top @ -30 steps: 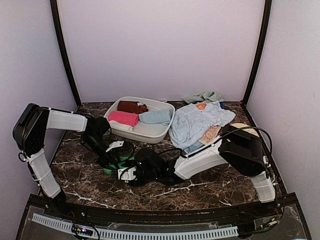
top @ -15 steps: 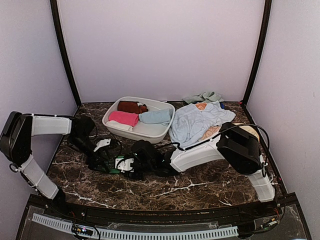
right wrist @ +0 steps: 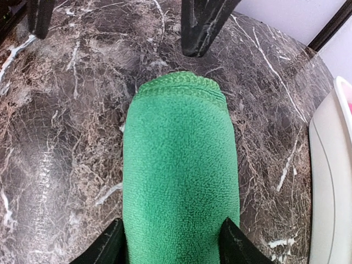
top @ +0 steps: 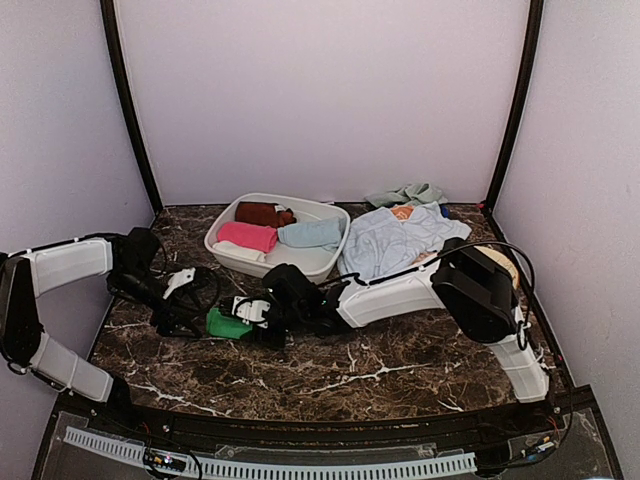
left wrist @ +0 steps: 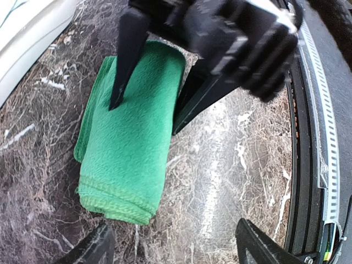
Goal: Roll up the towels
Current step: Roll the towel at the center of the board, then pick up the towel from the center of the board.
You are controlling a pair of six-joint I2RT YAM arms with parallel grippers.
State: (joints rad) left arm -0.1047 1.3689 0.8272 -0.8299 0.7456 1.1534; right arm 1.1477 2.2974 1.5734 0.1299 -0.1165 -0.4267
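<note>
1. Right wrist view: the green towel point(right wrist: 179, 176) is fully rolled and lies on the table point(right wrist: 66, 110), filling frame centre. In the top view it sits lower left of centre.
2. The right claw point(right wrist: 173, 245) grasps the roll at frame bottom, with a finger touching each side.
3. The left claw point(left wrist: 181, 247) is released, spread wide and off the cloth.
4. My read: the roll goes next to the basin point(top: 300, 262). Squeeze evenly so the outer edge can't unwind, lift straight up, and hold the left arm out of the path.

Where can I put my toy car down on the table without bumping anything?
The widest bare patch is the front of the table, between the right arm and the near edge. A smaller one lies at the back left, beside the white basin. Crowded: around the green towel, and the cloth pile back right.
</note>
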